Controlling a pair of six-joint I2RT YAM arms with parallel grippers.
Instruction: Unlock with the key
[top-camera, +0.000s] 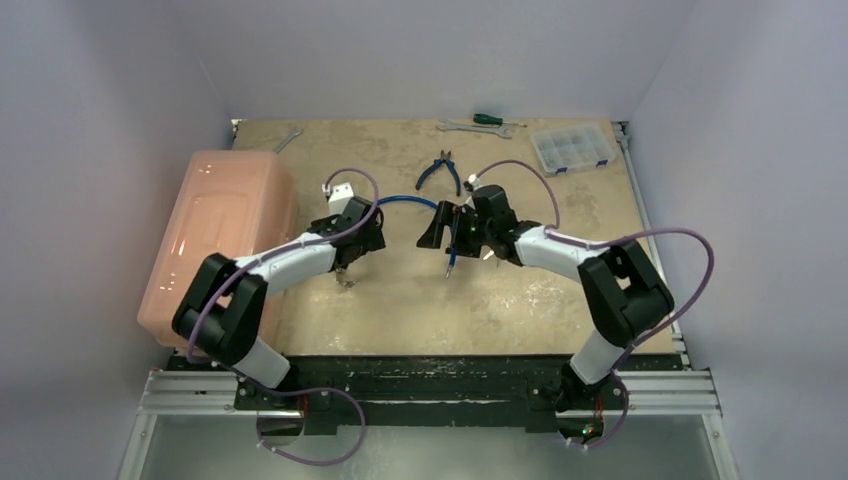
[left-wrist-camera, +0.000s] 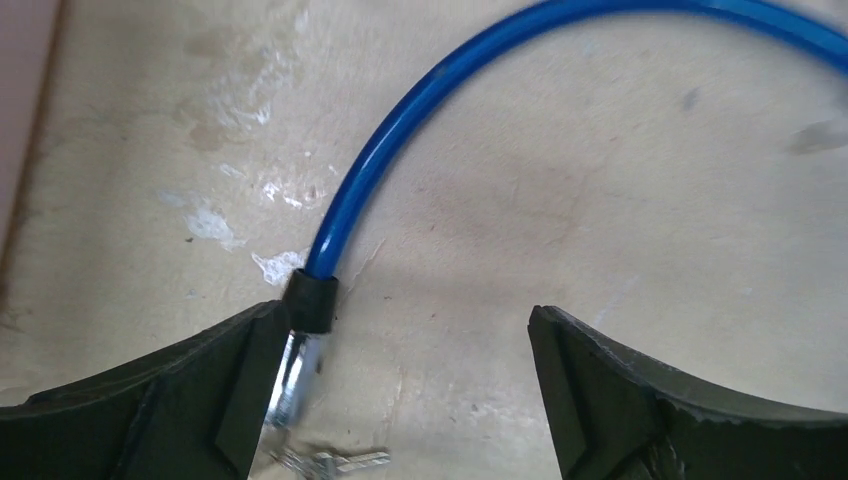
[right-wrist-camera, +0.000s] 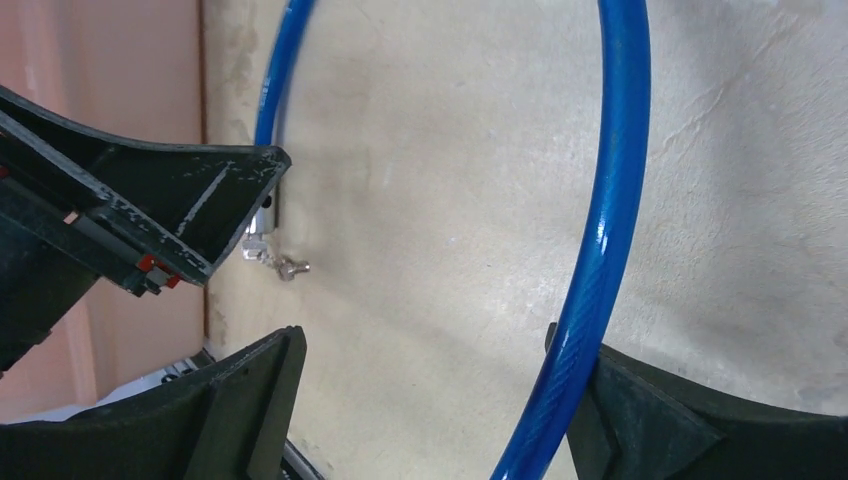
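A blue cable lock (left-wrist-camera: 400, 120) lies curved on the table between the two arms. Its end has a black collar (left-wrist-camera: 312, 300) and a chrome pin (left-wrist-camera: 292, 375) lying against the inner side of my left gripper's left finger. My left gripper (left-wrist-camera: 410, 315) is wide open around that end. A small bunch of keys (left-wrist-camera: 335, 462) lies on the table just below the pin and shows in the top view (top-camera: 346, 283). My right gripper (right-wrist-camera: 425, 345) is wide open, with the blue cable (right-wrist-camera: 615, 230) running past the inner face of its right finger. The lock body is not visible.
A pink plastic bin (top-camera: 215, 235) stands at the left edge. Blue-handled pliers (top-camera: 440, 170), a wrench (top-camera: 470, 127), a green screwdriver (top-camera: 488, 118) and a clear parts box (top-camera: 572, 148) lie at the back. The left arm's gripper (right-wrist-camera: 150, 215) is close to my right one.
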